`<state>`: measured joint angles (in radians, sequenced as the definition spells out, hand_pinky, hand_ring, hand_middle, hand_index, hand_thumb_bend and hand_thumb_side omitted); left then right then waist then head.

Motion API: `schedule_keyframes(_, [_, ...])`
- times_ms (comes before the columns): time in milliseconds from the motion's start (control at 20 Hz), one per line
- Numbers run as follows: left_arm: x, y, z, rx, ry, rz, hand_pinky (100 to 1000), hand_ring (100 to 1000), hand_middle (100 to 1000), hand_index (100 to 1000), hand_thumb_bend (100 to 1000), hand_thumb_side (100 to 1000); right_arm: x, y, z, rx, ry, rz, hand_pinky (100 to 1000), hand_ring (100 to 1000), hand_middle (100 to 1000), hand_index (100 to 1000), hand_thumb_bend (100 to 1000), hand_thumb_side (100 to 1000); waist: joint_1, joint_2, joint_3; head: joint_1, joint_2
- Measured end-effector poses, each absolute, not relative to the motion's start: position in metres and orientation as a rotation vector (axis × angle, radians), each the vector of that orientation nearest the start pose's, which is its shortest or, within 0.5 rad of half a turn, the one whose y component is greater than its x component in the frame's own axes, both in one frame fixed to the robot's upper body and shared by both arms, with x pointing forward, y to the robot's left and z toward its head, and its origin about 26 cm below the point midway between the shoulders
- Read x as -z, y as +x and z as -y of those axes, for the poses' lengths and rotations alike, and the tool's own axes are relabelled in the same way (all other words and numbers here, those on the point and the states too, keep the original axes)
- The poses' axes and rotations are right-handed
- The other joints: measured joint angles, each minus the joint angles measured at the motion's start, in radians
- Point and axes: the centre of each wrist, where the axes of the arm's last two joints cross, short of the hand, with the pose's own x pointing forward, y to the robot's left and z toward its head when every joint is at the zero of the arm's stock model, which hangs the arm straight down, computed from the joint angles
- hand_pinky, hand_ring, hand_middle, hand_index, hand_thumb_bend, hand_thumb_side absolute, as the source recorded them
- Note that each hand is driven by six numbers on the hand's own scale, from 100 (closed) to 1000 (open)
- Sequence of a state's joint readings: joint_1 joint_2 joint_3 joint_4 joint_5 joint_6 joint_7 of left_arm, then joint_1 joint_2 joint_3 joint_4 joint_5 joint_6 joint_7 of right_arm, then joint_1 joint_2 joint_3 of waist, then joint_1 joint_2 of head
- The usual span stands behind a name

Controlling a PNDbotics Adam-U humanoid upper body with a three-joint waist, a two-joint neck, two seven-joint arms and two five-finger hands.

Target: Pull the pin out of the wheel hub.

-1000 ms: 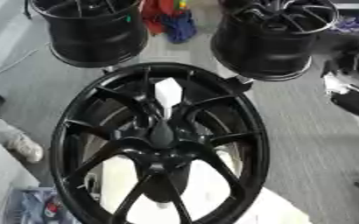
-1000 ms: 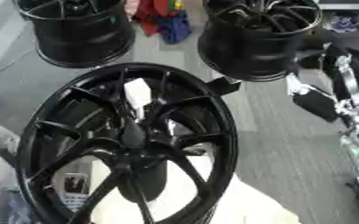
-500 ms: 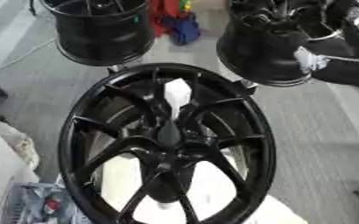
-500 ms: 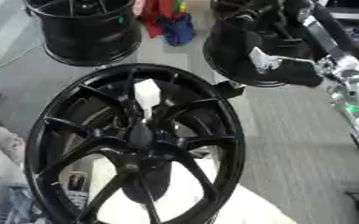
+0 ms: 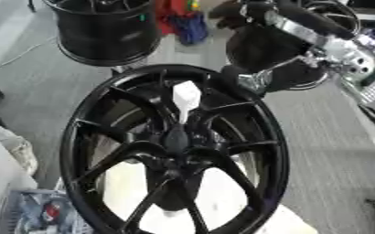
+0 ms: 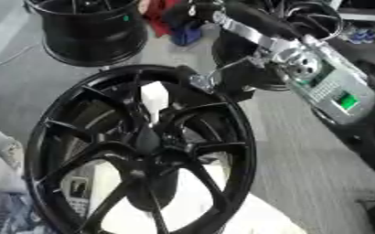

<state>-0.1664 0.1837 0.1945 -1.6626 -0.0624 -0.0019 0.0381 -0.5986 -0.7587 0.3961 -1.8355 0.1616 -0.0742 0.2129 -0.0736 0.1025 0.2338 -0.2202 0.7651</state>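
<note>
One black wheel hub (image 5: 174,151), near centre, lying flat, face up. White pin (image 5: 185,98) seated between the upper spokes above the hub centre, untouched. Right hand (image 6: 222,80), newly swung in from the far right since a second ago, now beside the rim's upper right; finger state cannot be told. Extraction judged not yet begun. Left hand absent.

open gaps between wheel (image 5: 87,137) spokes

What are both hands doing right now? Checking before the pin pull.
Left hand: not in view.
Right hand: near the wheel's rim, fingers cannot be told; white pin untouched.
</note>
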Motion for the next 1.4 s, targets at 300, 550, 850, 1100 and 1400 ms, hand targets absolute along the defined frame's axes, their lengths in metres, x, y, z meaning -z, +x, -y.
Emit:
schedule_keyframes(300, [-0.076, 0.312, -0.319, 0.034, 0.343, 1.829, 618, 640, 659, 778, 386, 263, -0.226, 0.361, 0.188, -1.534, -0.248, 1.919, 821, 833, 866, 928, 288, 293, 0.001, 0.0, -0.009, 0.001, 0.0])
schedule_keyframes(550, [-0.076, 0.312, -0.319, 0.031, 0.346, 1.829, 618, 641, 659, 778, 386, 263, -0.232, 0.383, 0.159, -1.637, -0.187, 1.868, 840, 864, 880, 935, 292, 296, 0.001, 0.003, -0.022, 0.008, 0.0])
schedule_keyframes(850, [-0.076, 0.312, -0.32, 0.026, 0.355, 1.829, 618, 641, 659, 778, 386, 262, -0.217, 0.408, 0.159, -1.739, -0.178, 1.743, 860, 890, 889, 940, 288, 280, 0.001, 0.003, -0.024, 0.016, 0.0])
schedule_keyframes(1100, [-0.076, 0.312, -0.321, 0.025, 0.357, 1.828, 619, 641, 659, 779, 384, 263, -0.205, 0.424, 0.173, -1.802, -0.19, 1.644, 872, 899, 894, 942, 285, 278, 0.001, 0.003, -0.031, 0.023, 0.0])
schedule_keyframes(1400, [-0.076, 0.311, -0.322, 0.019, 0.363, 1.824, 619, 642, 660, 780, 382, 264, -0.2, 0.431, 0.194, -1.851, -0.185, 1.537, 867, 885, 882, 941, 282, 286, 0.001, 0.003, -0.04, 0.032, 0.0])
